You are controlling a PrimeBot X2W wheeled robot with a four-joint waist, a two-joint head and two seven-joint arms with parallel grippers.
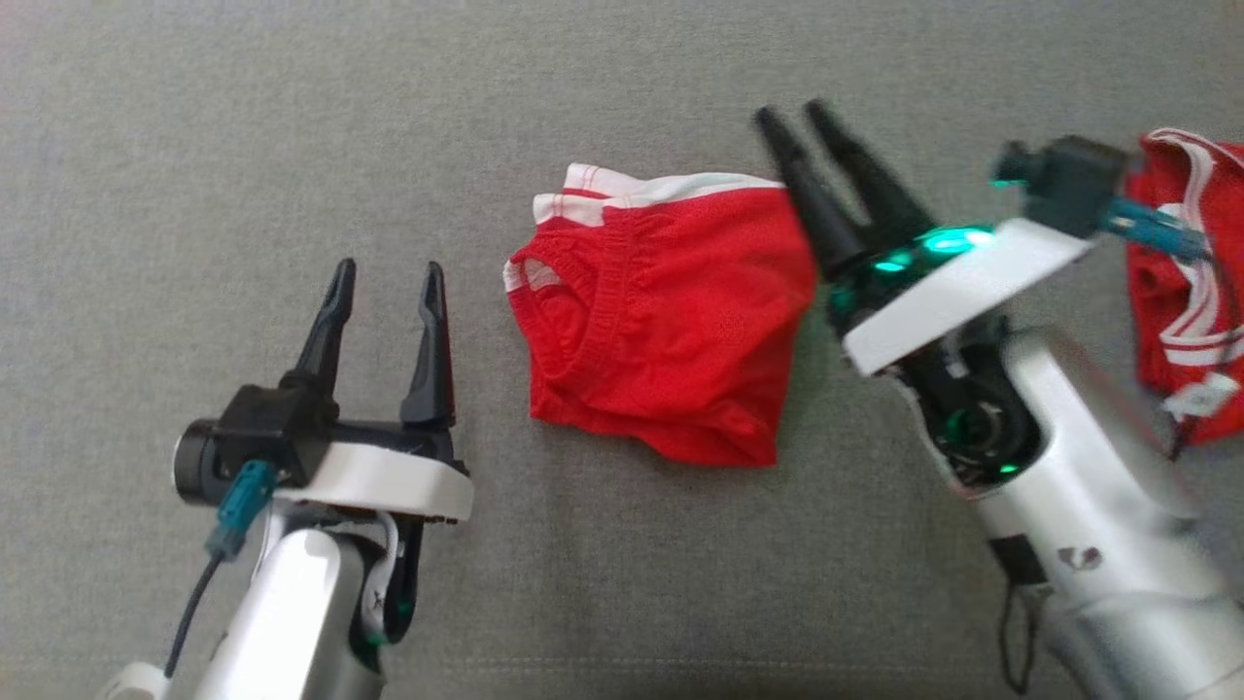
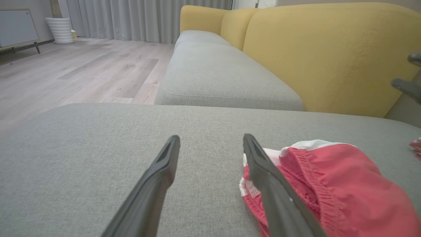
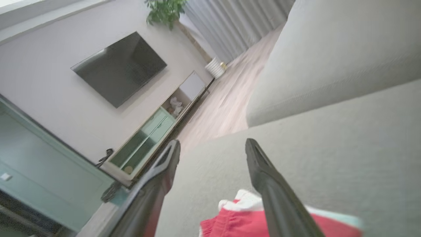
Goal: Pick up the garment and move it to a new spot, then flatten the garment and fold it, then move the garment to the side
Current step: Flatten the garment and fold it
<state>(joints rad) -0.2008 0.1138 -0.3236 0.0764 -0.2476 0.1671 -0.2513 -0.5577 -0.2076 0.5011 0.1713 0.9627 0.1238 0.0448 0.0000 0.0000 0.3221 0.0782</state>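
1. Garment (image 1: 661, 331): red shorts with white trim along the side, lying loosely folded on the grey sofa cushion (image 1: 243, 117), roughly midway between the two arms in the head view.
2. The waistband edge faces up and to the robot's left in that view; the red cloth bunches in folds toward the lower right.
3. The left claw (image 1: 389, 267) hovers just to the robot's left of the shorts, its two dark fingers spread wide with nothing between them.
4. In the left wrist view, the left claw's right finger crosses in front of the white-trimmed edge; whether it touches the cloth cannot be told.
5. The right claw (image 1: 795, 115) stands at the upper right corner of the shorts, fingers parted and empty, tips pointing away over the bare cushion.
6. In the right wrist view the red and white cloth lies below the right claw's fingers, near their base.
7. Another red piece with white stripes (image 1: 1186, 292) lies at the far right of the cushion, well apart, partly behind the right arm.
8. A yellow backrest (image 2: 329, 56) rises behind the cushion.
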